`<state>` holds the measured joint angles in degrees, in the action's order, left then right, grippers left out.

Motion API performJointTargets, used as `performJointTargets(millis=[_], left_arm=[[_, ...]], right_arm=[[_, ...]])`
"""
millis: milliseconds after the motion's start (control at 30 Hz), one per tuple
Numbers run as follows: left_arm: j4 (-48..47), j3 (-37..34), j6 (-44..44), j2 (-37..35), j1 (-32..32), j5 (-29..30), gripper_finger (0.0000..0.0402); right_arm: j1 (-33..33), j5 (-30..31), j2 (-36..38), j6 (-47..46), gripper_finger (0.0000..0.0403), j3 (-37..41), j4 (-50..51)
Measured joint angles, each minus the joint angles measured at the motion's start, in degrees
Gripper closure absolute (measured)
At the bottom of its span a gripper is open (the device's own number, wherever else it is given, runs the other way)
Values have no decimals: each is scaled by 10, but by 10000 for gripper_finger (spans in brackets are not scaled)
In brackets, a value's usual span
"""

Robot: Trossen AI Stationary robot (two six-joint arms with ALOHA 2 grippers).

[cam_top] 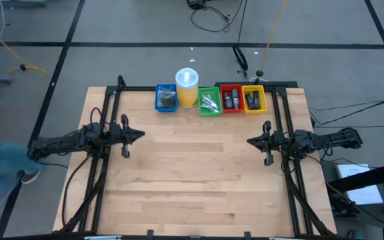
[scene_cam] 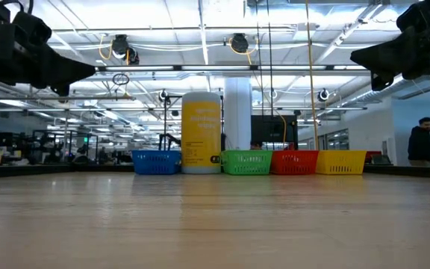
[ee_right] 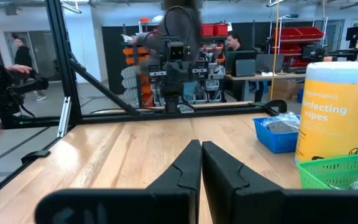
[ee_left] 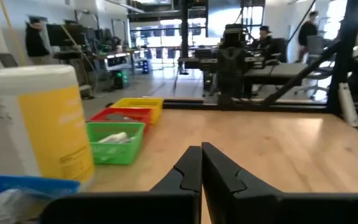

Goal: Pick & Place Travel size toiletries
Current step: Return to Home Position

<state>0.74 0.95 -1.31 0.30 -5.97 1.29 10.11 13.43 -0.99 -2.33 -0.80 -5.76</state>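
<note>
The toiletries lie in four bins along the table's far edge. Grey wrapped discs (cam_top: 167, 99) fill the blue bin (cam_top: 159, 100), and white-silver tubes (cam_top: 210, 102) lie in the green bin (cam_top: 201, 93). Dark oblong containers sit in the red bin (cam_top: 231, 100) and the yellow bin (cam_top: 252, 100). My left gripper (cam_top: 141, 135) hovers shut above the table's left half, pointing right; in its wrist view (ee_left: 201, 148) the fingertips meet. My right gripper (cam_top: 250, 141) hovers shut above the right half, pointing left, fingertips together (ee_right: 201, 144). Neither is near the bins.
A yellow cylinder with a white lid (cam_top: 187, 87) stands between the blue and green bins. Bare wooden tabletop (cam_top: 192, 167) lies between and in front of the grippers. Black frame rails (cam_top: 105, 120) run along both table sides. People stand in the room beyond.
</note>
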Motion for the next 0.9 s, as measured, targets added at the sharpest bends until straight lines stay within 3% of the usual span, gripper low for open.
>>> performJointTargets(millis=[467,900], left_arm=[[37,-1,-13,1,-11,4,374],[37,-1,-12,1,-11,3,400]], right_arm=[[0,0,0,0,394,0,0],[0,0,0,0,394,0,0]])
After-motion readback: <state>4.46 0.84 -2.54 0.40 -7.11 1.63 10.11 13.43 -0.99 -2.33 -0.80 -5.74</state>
